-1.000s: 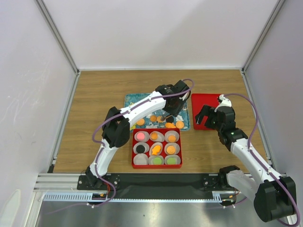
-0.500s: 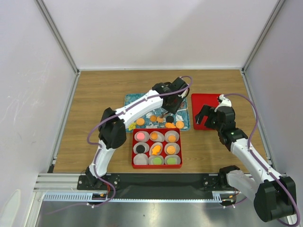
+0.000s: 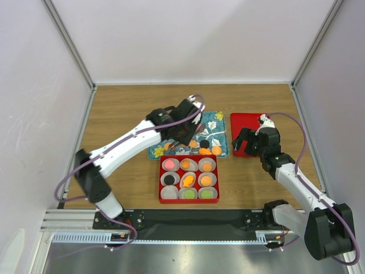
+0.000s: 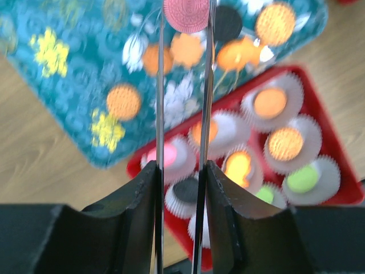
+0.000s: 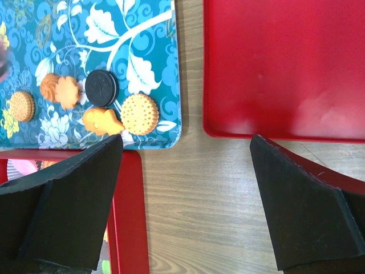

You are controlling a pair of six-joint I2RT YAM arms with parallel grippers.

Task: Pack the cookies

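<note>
My left gripper [image 3: 185,137] hangs over the teal tray [image 3: 219,123]. Its long thin blades are shut on a pink cookie [image 4: 186,14], held off the tray. Loose cookies lie on the tray: several orange ones [image 4: 124,101] and a black one [image 5: 101,87]. The red box [image 3: 189,200] in front of the tray holds white paper cups with pink [image 3: 169,165], black [image 3: 169,179], orange [image 3: 206,180] and green [image 3: 206,193] cookies. My right gripper [image 5: 185,165] is open and empty, over bare wood between the box and the red lid [image 5: 285,63].
The red lid [image 3: 251,123] lies flat to the right of the tray, partly under my right gripper [image 3: 246,144]. White walls with metal posts close in the wooden table on three sides. Both arm bases sit on the rail at the near edge.
My left arm has swung out to the left, and its gripper has moved left from the tray's right part to its middle, holding the pink cookie. The right arm has barely moved.
</note>
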